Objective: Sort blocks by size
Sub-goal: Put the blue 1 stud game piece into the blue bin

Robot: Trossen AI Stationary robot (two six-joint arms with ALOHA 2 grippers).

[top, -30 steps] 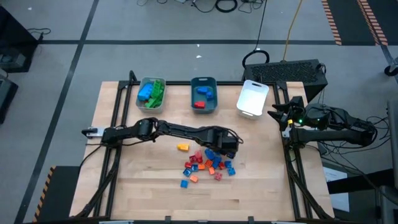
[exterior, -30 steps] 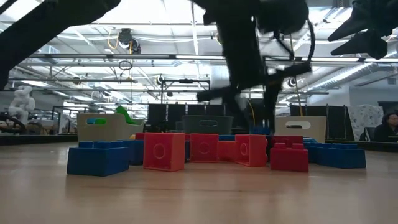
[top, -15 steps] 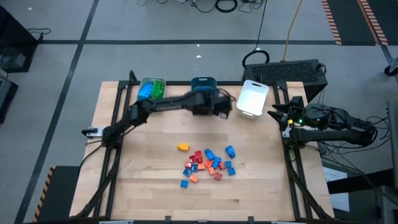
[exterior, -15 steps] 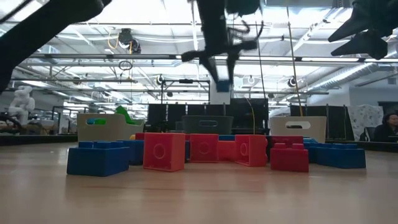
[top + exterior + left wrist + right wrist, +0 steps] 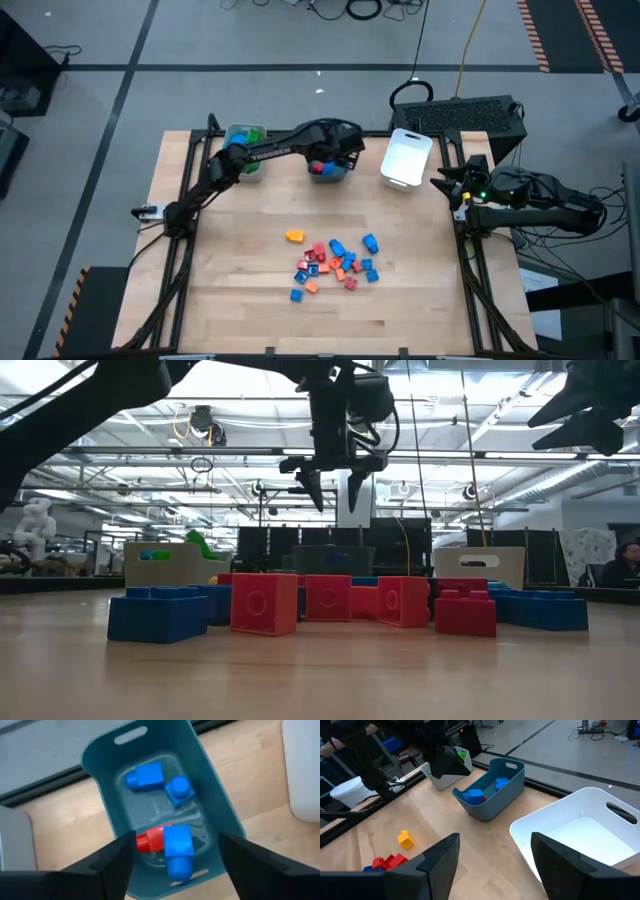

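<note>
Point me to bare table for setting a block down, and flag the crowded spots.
Free: the wood between the teal tray and the block pile; the strip between the pile and the table's left edge; the white tray is empty. Crowded: the pile itself, and the teal tray under the open left end effector.

Both arms are dark, almost black, built of slim jointed segments with black cables looped along them. The left claw [image 5: 333, 488] ends in two tapering dark fingers. The right arm [image 5: 530, 210] shows a small green light near its wrist.
</note>
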